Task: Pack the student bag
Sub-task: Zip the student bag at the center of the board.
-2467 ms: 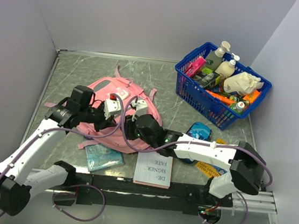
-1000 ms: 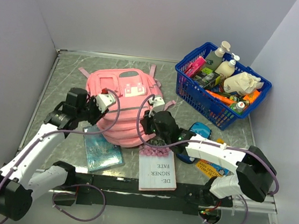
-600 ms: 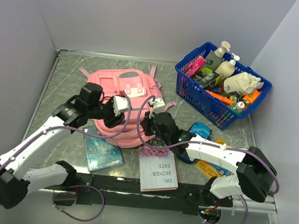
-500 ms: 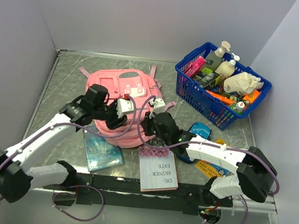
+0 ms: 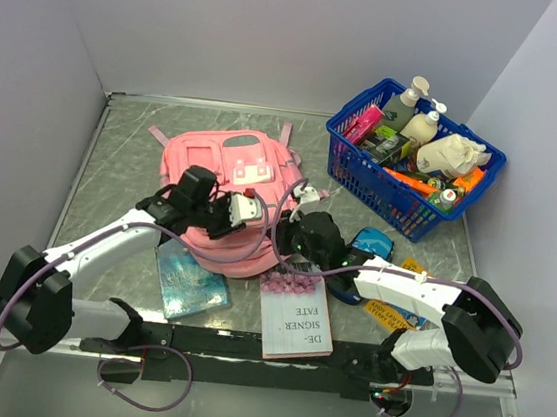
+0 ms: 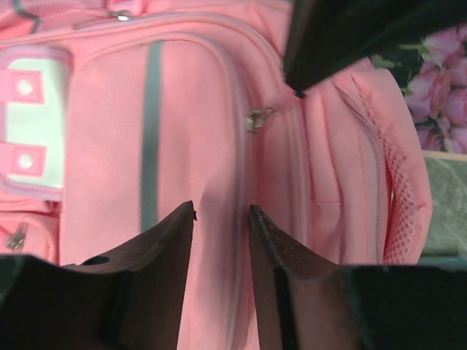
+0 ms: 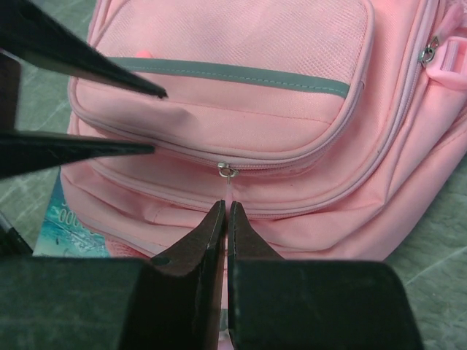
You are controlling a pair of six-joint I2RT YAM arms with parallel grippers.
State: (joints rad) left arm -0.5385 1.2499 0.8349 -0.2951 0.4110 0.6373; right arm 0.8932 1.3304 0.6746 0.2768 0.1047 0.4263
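1. Clearly early in the job, judging by the layout: nothing visibly inside the student bag [image 5: 221,162], and every zip in sight looking closed.
2. Lying front-up in the middle of the table [image 5: 124,151], between the two arms, top end toward the back wall, with the blue basket [image 5: 372,184] off to its right, near but apart.
3. Pinching the thin pink zipper pull [image 7: 230,188] of a front pocket with the right gripper [image 7: 228,207], jaws pressed together on it, the metal slider [image 7: 226,171] just beyond the tips.
4. Hovering over the bag's front panel with the left gripper [image 6: 222,213], jaws apart, only pink fabric showing through the gap, nothing clamped.
5. Done so far, at a guess: bag laid out and one zip tab caught, with the zip itself not yet drawn open.
6. Left to do, by the look of it: opening the compartment, then loading the loose items outside.
   - a teal book [image 5: 190,281] partly under the bag's near edge
   - a white book [image 5: 296,316] at its near-right corner
   - a blue object [image 5: 370,244] and a yellow booklet [image 5: 396,310] near the right arm
   - perhaps some of the basket's bottles and packets; cannot tell which
7. Afterwards, presumably, zipping everything shut.
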